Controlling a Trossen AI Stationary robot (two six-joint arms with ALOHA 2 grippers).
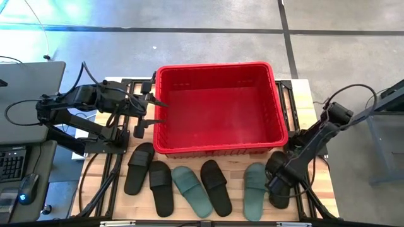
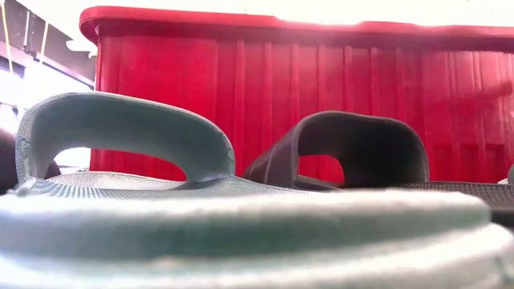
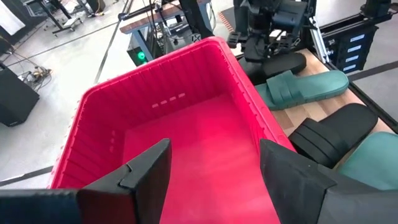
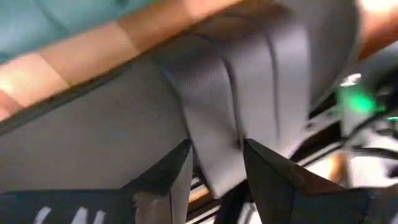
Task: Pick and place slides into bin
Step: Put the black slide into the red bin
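Note:
The red bin (image 1: 218,107) stands at the table's middle and is empty (image 3: 186,143). Six slides lie in a row on their soles in front of it: black (image 1: 139,167), black (image 1: 161,187), teal (image 1: 192,190), black (image 1: 214,187), teal (image 1: 255,190), and a black one at the far right (image 1: 279,197). My right gripper (image 1: 276,183) is down on that rightmost black slide, still open at its strap (image 4: 214,149). My left gripper (image 1: 156,111) hangs open and empty over the bin's left rim, its fingers (image 3: 143,174) above the bin's inside. My right gripper does not yet pinch the black slide's wide strap (image 4: 217,134); its two fingers (image 4: 177,171) stand apart at the strap's edge. The fingers come from above, slanting in from the table's right side. I cannot tell whether the sole is off the table.
In the low view a teal slide (image 2: 120,128) and a black slide (image 2: 353,148) stand right in front of the bin's near wall (image 2: 321,80). Dark frame rails (image 1: 110,183) run along the table's left side. A desk with a keyboard (image 1: 12,164) stands to the left.

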